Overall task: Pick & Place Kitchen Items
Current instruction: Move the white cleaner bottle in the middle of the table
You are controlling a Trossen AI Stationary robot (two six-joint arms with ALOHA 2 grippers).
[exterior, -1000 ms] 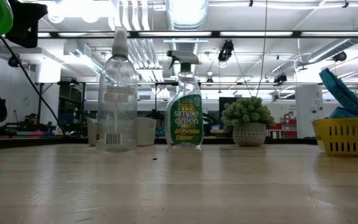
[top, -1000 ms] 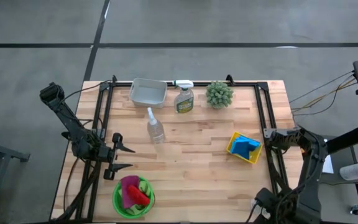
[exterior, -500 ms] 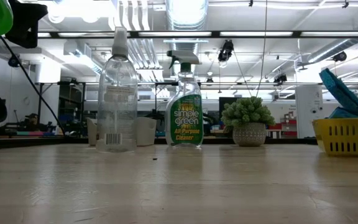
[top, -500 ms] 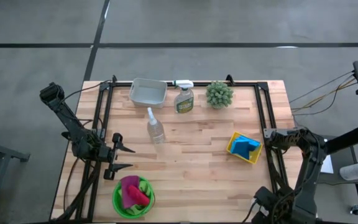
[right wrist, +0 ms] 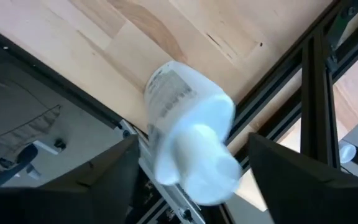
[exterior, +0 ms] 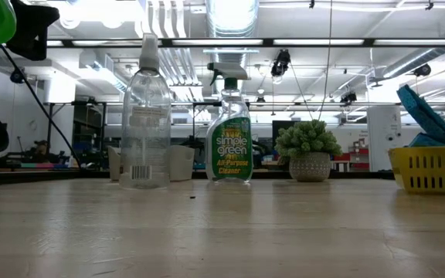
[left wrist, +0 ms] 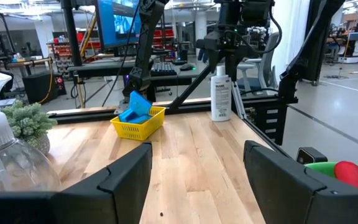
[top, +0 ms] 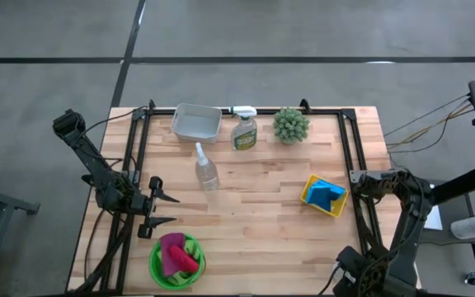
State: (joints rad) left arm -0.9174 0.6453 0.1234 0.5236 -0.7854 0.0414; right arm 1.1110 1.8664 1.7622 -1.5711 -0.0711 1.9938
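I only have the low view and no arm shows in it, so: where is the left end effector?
Observer: The left end effector is open at the left side of the table, beside the green bowl.
Operator: And the right one?
Observer: The right end effector is open above a white bottle at the table's right edge.
Operator: What's in the bowl?
Observer: A pink cloth and a red item.

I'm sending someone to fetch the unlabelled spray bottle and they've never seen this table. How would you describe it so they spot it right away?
Start at the wooden table and find the grey tray at its far edge. Just nearer than the tray, toward the table's middle, stands the clear spray bottle. Unlike the green-labelled cleaner bottle beside the tray, it is see-through, with only a small barcode sticker.
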